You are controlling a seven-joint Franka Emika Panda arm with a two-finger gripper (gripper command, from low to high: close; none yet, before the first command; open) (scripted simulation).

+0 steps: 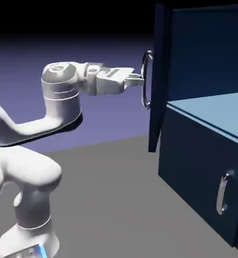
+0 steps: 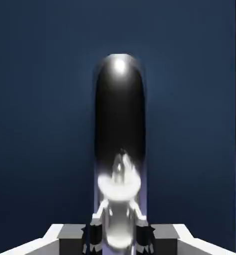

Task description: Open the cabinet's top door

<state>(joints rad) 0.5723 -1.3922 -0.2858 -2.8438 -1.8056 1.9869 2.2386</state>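
A grey table is lying under a violet backdrop in the exterior view, the cabinet [image 1: 206, 166] sitting right, its top door [image 1: 158, 75] standing ajar edge-on. The gripper [image 1: 141, 78] is pinching the silver handle [image 1: 147, 79]. In the hand view the handle [image 2: 119, 149] is filling the jaws; pulling should follow the door's arc, wrist turning along.

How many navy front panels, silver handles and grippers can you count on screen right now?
Navy front panels: 2, the top door swung open and the lower panel.
Silver handles: 2, the top handle and the lower handle.
Grippers: 1, the gripper, shut on the top handle.
Total: 5
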